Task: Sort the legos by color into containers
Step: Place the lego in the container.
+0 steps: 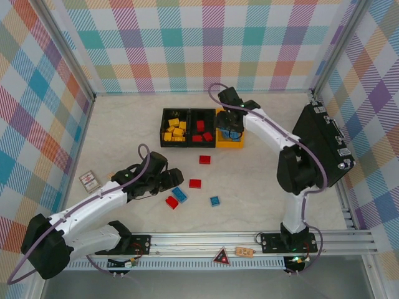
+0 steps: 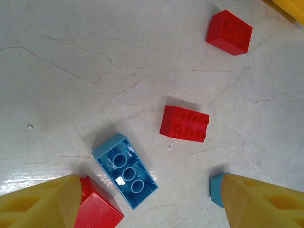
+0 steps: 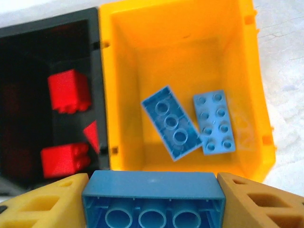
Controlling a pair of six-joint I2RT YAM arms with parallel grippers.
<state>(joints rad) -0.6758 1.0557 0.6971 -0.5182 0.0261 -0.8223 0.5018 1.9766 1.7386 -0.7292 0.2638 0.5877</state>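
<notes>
Yellow fingers on the left gripper (image 2: 151, 194) are spread wide with nothing in them, hanging low over the loose legos in the lower middle of the top view. My guess is it's lining up on the overturned blue brick (image 2: 126, 171) sitting between them. It's kinda crowded there: a near red brick (image 2: 97, 211) touches that blue one right by the left finger, and a small blue brick (image 2: 216, 190) peeks out at the right finger. The middle red brick (image 2: 185, 123) and far red brick (image 2: 229, 32) lie apart with bare table (image 2: 71, 71) around them, so there's plenty of room up that way. Some small cards (image 1: 89, 180) sit at the left edge, out of the way. Moving right, the containers (image 1: 189, 111) stand in a row at upper middle: the left black bin (image 1: 175, 111) has yellow bricks (image 1: 176, 131), the middle black bin (image 1: 202, 111) has red bricks (image 3: 70, 90), and the yellow-orange bin (image 3: 228, 38) has two blue bricks (image 3: 171, 123) lying flat. The right gripper (image 3: 152, 202) hovers right over that bin, clamped on a held blue brick (image 3: 152, 187) with its hollow underside facing the wrist camera, so I'd say it's set to drop straight in. The black hard case (image 1: 324, 143) stands far right, close by that arm, so there's little room to swing that way.
</notes>
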